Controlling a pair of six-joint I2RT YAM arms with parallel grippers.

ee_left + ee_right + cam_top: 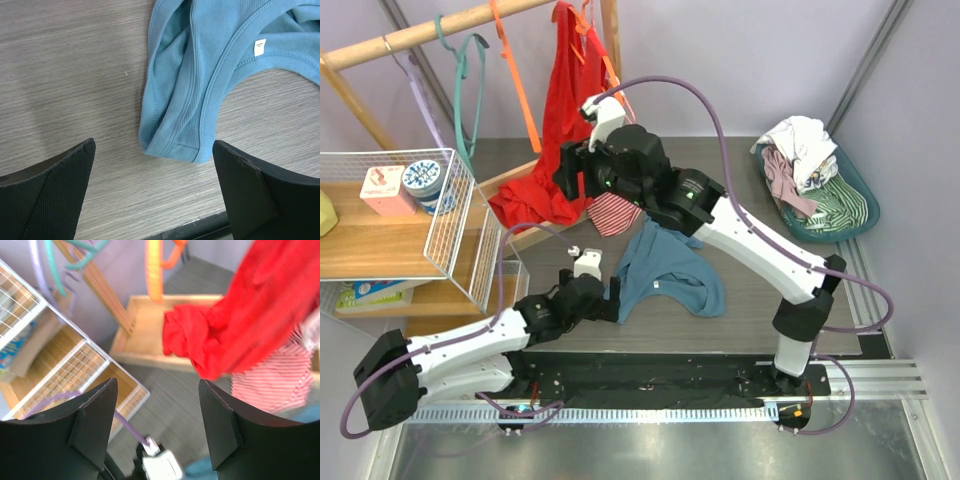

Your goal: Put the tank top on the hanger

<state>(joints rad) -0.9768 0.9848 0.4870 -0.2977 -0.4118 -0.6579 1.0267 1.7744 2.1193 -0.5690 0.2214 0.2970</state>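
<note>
So the dusty teal-blue sleeveless tank top (665, 272) is lying crumpled on the grey wood-grain surface (740, 322), and nothing's holding it. Left gripper (152, 150) sits low with its 2 fingers spread wide, 1 strap loop right in front. Right gripper (157, 385) is up by the long red garment (565, 110), fingers apart, empty. The thin orange plastic hanger (517, 85) hangs on the wooden rail (420, 34).

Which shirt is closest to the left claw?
The blue tank top, right by the left claw; the red garment and the striped garment are farther back.
</note>
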